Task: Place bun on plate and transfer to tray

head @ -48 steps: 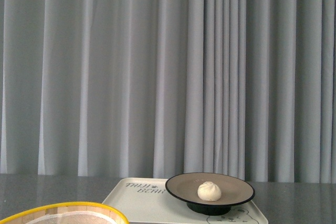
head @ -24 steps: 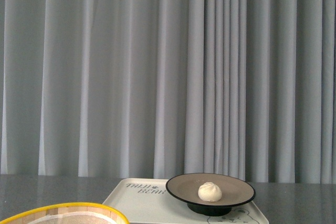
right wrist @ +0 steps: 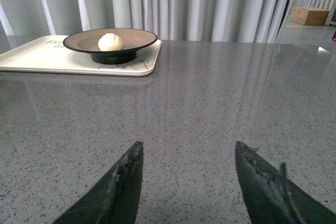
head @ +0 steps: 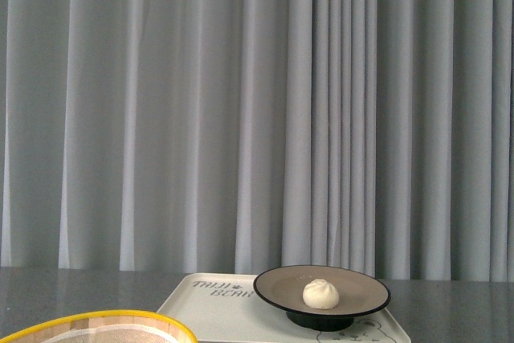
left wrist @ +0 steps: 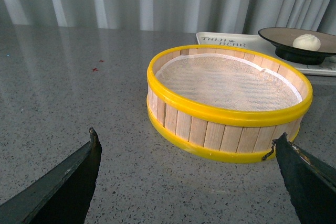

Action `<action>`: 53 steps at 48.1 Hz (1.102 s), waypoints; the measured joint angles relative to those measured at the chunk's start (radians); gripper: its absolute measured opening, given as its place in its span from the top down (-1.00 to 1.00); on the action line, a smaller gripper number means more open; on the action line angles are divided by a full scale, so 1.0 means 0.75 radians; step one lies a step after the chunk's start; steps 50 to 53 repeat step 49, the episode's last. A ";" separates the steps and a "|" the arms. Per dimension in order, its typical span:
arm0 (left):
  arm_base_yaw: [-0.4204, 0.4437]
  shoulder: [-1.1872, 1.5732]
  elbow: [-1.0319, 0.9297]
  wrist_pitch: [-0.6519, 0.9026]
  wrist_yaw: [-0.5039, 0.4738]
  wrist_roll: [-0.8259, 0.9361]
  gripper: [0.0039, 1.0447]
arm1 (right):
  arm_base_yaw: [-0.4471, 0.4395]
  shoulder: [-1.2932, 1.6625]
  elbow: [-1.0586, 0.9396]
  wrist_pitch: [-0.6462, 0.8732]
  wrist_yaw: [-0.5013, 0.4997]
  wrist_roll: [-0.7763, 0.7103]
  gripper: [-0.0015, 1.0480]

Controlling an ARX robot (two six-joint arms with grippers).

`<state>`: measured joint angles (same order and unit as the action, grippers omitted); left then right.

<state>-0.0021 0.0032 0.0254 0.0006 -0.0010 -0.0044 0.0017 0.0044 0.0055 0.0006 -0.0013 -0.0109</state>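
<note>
Cream bun (head: 320, 293) on plate (head: 277, 285), on tray (head: 210, 309); only wrist views show both grippers' spread, empty jaws.

The bun (head: 320, 293) is sitting on the plate (head: 353, 282), which is standing on the right part of the tray (head: 210, 311). The steamer basket (head: 120, 319) is lying nearer and to the left, apart from the tray, on the table (head: 64, 291).
</note>
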 joint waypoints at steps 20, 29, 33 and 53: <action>0.000 0.000 0.000 0.000 0.001 0.000 -0.88 | 0.000 0.000 0.000 0.000 0.001 0.001 -0.82; 0.000 0.000 0.000 0.000 0.001 0.000 -0.88 | 0.000 0.000 0.000 0.000 0.001 0.001 -0.83; 0.000 0.000 0.000 0.000 0.001 0.000 -0.88 | 0.000 0.000 0.000 0.000 0.001 0.001 -0.83; 0.000 0.000 0.000 0.000 0.001 0.000 -0.88 | 0.000 0.000 0.000 0.000 0.001 0.001 -0.83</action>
